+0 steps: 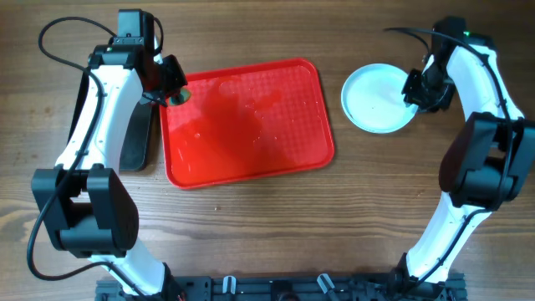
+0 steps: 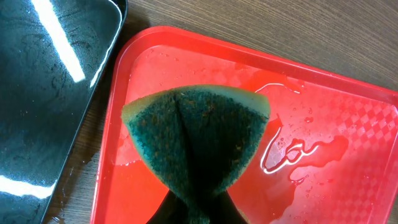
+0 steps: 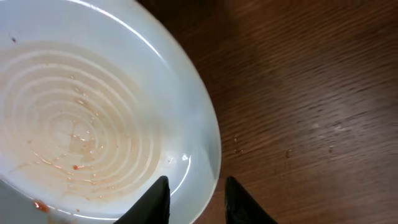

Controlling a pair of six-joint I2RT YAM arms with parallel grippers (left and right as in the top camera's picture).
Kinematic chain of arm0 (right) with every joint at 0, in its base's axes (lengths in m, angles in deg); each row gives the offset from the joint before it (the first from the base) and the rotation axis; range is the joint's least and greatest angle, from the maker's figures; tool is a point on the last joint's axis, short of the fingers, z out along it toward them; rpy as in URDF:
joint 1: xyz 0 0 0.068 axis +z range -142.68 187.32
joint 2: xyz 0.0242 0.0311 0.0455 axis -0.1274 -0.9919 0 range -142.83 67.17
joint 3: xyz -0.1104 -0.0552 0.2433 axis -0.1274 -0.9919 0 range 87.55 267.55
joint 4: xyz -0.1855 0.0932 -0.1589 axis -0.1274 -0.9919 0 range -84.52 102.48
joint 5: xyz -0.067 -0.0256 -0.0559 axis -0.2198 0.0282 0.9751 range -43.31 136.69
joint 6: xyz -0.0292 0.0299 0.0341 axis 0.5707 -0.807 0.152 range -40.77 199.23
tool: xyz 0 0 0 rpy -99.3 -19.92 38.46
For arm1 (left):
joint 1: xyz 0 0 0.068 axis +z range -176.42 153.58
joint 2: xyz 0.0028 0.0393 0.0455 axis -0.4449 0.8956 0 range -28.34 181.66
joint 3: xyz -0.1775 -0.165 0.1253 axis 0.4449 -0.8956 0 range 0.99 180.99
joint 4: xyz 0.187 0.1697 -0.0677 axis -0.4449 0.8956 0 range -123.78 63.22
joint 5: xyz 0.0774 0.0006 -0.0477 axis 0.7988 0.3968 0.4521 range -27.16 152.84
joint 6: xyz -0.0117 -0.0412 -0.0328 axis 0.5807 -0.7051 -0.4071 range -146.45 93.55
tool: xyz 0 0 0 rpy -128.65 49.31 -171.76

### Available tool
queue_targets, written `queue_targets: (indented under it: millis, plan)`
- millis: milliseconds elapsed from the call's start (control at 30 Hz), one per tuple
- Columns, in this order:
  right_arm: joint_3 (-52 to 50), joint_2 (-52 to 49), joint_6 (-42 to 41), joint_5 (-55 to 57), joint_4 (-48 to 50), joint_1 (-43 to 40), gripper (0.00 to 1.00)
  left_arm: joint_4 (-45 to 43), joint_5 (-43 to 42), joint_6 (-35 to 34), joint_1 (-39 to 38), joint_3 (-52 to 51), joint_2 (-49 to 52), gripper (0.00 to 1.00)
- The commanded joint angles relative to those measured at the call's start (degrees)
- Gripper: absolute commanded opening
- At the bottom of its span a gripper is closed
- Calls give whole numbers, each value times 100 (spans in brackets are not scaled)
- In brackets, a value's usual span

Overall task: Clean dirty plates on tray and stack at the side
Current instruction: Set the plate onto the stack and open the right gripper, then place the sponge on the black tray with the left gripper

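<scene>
- Overhead: the plate [image 1: 376,99] lies flat on the table [image 1: 276,242], off the tray [image 1: 251,159], with its right edge under the right gripper [image 1: 415,94]. From above I cannot tell whether more plates lie beneath it. It looks plain white and round with a shallow well. The tray holds no plates and lies well to the left of those fingers. The left gripper [image 1: 171,88] hangs over the tray's far left corner, and a black tray [image 1: 138,142] lies just outside it.
- Left wrist: the fingers are closed on a green sponge [image 2: 196,143], which is pinched so that it folds and fans out ahead of them. Beyond the sponge the tray [image 2: 348,137] is wet, with a puddle [image 2: 298,152] to the right. Anything that comes off this tray is likely to be slick.
- Right wrist: the fingers [image 3: 158,199] stand parted astride the plate's [image 3: 93,124] rim, one over the well and one outside over bare wood. They are not pinching it.
  - The well shows concentric ridges, a faint orange film and a few red specks. The rim is glossy, with a droplet just ahead of the fingers.
  - The plate is probably stiff, light and breakable, and slippery when wet.
  - The thin rim is the only place to take hold. The grip should be square across the lip and firm, and the plate should be kept level.
</scene>
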Motion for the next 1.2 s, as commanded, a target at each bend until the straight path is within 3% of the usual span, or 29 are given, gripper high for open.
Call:
queue_targets:
  millis: [0,100,167,300,400,800,900,1167]
  plan:
    - [597,221,350,-697,11,79,32,-31,323,90,20,15,42,5]
    - [1086,221,754,-1858,190,538,27,28,1246,92,142,15,42,4]
    - [1191,221,868,-1650,487,1064,28,9,1403,103,361,15,42,4]
    - [1191,52,894,-492,1397,2280,46,-7,1386,374,883,15,42,4]
    - [1189,-203,1237,-282,1633,2647,52,61,1272,374,1058,15,42,4]
    - [1143,-1128,1473,-369,1676,2455,51,120,1272,372,1093,13,42,4]
    - [1143,-1248,1488,-374,1672,2424,43,118,1272,369,1093,13,42,4]
    - [1141,-1412,1858,-590,1609,2424,35,116,1272,367,1093,13,42,4]
